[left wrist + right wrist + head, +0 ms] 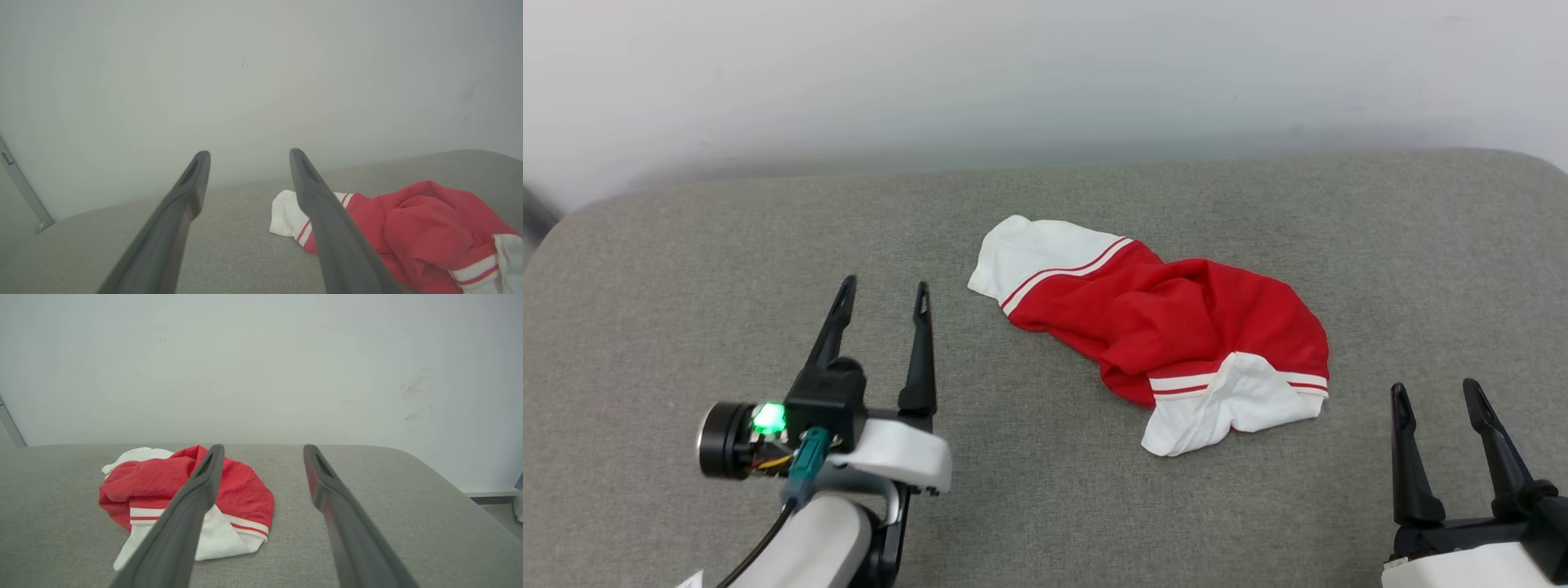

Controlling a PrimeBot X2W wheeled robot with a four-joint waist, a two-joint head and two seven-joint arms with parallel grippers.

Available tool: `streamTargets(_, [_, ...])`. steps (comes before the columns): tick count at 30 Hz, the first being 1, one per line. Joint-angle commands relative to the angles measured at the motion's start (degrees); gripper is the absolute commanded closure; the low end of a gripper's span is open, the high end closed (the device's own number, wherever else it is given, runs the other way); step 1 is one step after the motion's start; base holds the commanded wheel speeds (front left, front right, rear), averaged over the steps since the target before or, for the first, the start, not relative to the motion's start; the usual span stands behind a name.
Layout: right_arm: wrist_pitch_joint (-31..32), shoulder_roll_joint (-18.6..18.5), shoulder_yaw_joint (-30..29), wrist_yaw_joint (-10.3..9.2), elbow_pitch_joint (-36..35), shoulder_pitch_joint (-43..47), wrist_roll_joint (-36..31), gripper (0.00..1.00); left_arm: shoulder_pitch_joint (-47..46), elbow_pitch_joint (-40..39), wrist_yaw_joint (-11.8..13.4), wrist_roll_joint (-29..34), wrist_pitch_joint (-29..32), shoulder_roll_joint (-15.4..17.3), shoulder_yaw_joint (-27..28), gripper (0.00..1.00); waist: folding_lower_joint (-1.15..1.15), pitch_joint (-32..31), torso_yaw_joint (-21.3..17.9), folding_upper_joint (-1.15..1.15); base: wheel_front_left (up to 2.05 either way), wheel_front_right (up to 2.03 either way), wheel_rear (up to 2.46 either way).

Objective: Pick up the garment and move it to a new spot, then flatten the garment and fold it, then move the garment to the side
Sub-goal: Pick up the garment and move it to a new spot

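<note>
The garment (1168, 327) lies crumpled in a heap on the grey cushioned surface, right of centre: red body, white sleeves with red-and-white stripe trim. Its print is hidden in the folds. My left gripper (886, 292) stands open to the left of the heap, apart from it, with nothing between its fingers. My right gripper (1436, 392) is open at the lower right, just off the near white sleeve. In the left wrist view the garment (416, 228) sits right of the open fingers (327, 228). In the right wrist view the garment (163, 486) lies ahead on the left, partly behind the left finger (184, 522).
The grey fabric surface (727, 245) has rounded corners and ends at a pale wall (1045, 73) behind. A metal frame piece (20, 188) stands at the far left of the left wrist view.
</note>
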Motion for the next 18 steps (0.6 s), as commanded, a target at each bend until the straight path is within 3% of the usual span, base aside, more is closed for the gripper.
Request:
streamTargets(1, [-0.1,0.1,-0.1,-0.04,0.0,0.4,-0.2,0.00,1.8,-0.5,-0.5,0.8,-0.1,-0.3,1.4,0.00,0.00,-0.2,0.2,0.00,0.00,0.00,0.00])
streamTargets(18, [-0.1,0.1,0.2,-0.04,1.3,4.4,2.5,0.00,19.9,-0.7,-11.3,11.5,-0.1,-8.3,16.9,0.00,0.00,-3.4,1.6,0.00,0.00,0.00,0.00])
